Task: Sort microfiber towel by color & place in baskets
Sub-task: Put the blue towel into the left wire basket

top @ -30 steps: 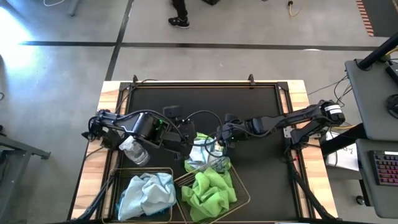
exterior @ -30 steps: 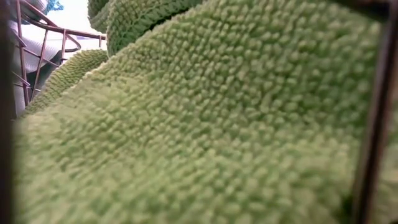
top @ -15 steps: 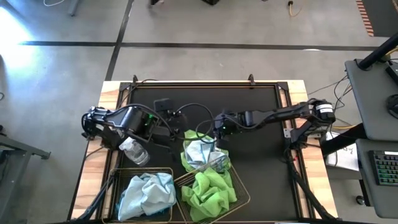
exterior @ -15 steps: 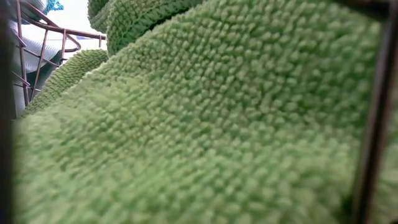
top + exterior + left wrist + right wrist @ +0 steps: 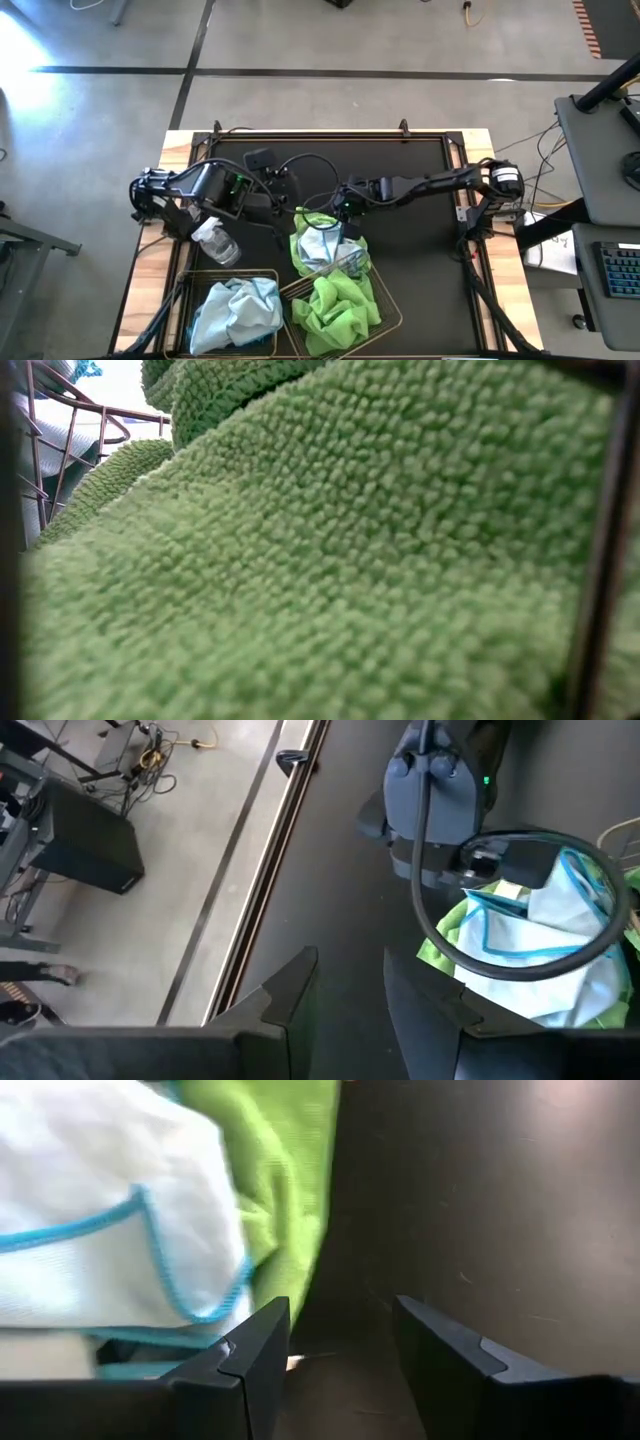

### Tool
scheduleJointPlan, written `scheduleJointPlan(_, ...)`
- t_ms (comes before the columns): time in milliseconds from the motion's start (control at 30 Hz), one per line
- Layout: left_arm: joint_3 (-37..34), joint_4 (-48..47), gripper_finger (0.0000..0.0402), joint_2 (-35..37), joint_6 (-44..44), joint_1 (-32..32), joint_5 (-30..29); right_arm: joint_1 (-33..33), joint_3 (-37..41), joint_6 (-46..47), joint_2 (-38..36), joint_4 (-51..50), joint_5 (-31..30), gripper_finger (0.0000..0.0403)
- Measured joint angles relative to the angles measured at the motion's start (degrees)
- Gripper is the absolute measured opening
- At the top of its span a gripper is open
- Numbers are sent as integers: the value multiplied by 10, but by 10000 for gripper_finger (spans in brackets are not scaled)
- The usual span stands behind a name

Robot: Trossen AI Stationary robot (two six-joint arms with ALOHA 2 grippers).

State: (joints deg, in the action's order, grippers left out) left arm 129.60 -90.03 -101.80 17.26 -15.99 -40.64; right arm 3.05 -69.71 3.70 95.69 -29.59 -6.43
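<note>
We see the last unsorted microfiber towel pile, a pale blue cloth bunched over a lime green one, lying on the black mat at the centre of the surface, its lower edge draped over the rim of the right basket. That basket, at about 6 o'clock, holds a green towel; the left basket, at about 7 o'clock, holds a blue towel. A second ago both arms were already near where they are now; since then they have moved only a little. The left gripper now hangs at about 10 o'clock of the pile, fingers spread and holding nothing. The right gripper sits just at the pile's 1 o'clock edge, fingers also spread and empty, the cloth just beyond them. The spray bottle lies off at 9 o'clock. We judge the pile was released or missed, so the two colours remain stacked together and a fresh grasp is needed to separate them.
</note>
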Motion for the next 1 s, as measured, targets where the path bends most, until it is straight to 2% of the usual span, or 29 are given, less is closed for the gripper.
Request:
scheduleJointPlan(100, 0, 0, 100, 3, 0, 4, 0, 0, -6, -6, -7, -9, 70, 173)
scheduleJointPlan(233, 0, 0, 100, 8, -1, 7, 0, 0, -14, -8, -16, -5, 212, 173)
scheduleJointPlan(333, 0, 0, 100, 13, -2, 7, 0, 0, -14, -11, -15, -9, 267, 173)
scheduleJointPlan(667, 0, 0, 100, 29, -5, 8, -4, 1, -14, -74, -11, -24, 281, 173)
scheduleJointPlan(900, 0, 0, 100, 30, -26, 8, -5, 4, -14, -90, 6, -33, 283, 173)
scheduleJointPlan(1000, 0, 0, 100, 31, -32, 9, -8, 4, -14, -90, 19, -33, 304, 173)
